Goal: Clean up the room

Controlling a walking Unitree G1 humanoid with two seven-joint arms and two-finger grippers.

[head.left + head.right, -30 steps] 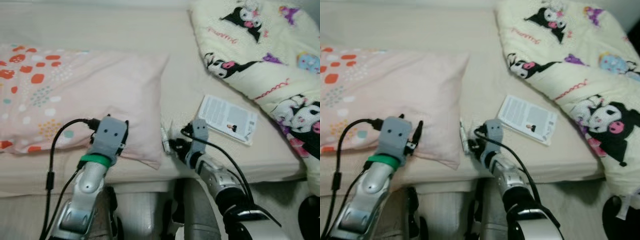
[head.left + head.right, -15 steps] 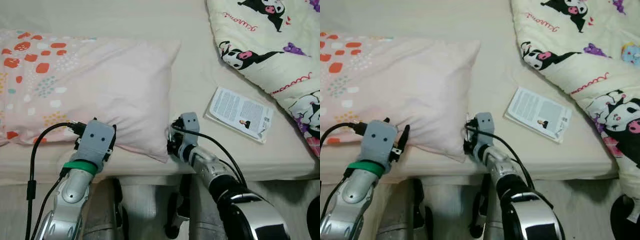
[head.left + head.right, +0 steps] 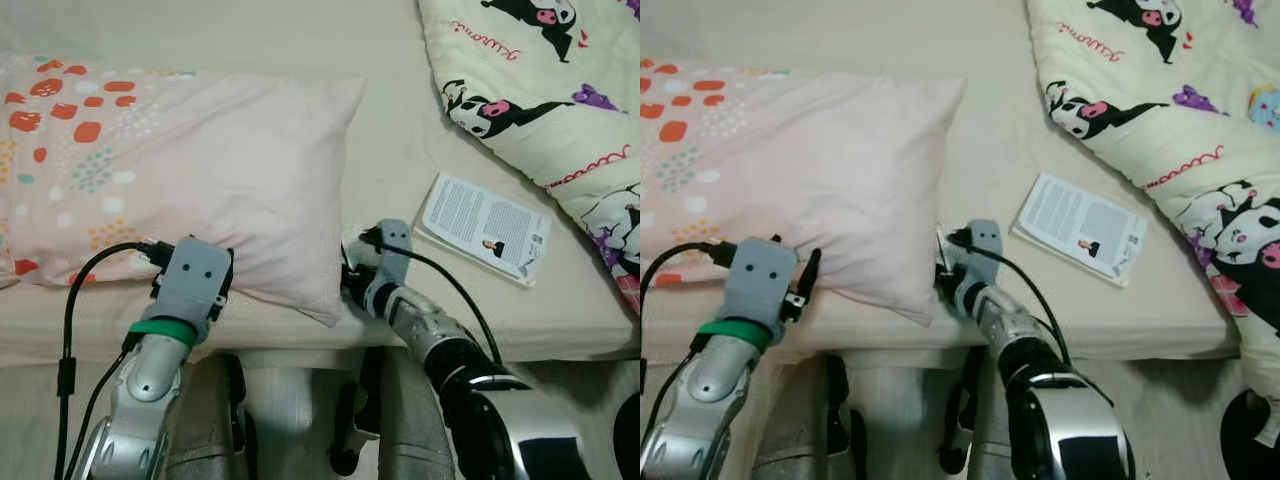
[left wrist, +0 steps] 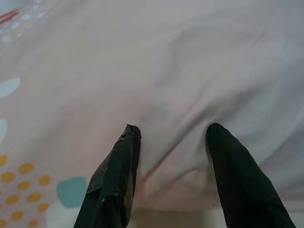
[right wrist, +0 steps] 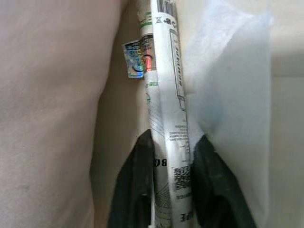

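A pale pink pillow [image 3: 200, 170] with red and orange spots lies on the left of the bed. My left gripper [image 4: 173, 130] is open at the pillow's near edge, with both black fingers resting on the fabric. My right gripper [image 5: 173, 142] is shut on a thin white printed packet [image 5: 164, 71] with a barcode and a hologram sticker. The packet stands on edge just beside the pillow's near right corner [image 3: 930, 305]. A piece of clear plastic film [image 5: 232, 95] hangs on the packet's other side. From the head, my right gripper [image 3: 350, 280] sits against that corner.
A white booklet [image 3: 487, 225] lies on the beige sheet [image 3: 385, 140] to the right of my right gripper. A cream cartoon-print blanket [image 3: 540, 80] is bunched at the far right. The bed's near edge runs just under both wrists, with my legs and the floor below.
The camera has shifted, so the whole scene sits differently. My right gripper, holding the packet, has come up against the pillow's corner. The left gripper stays at the pillow's edge.
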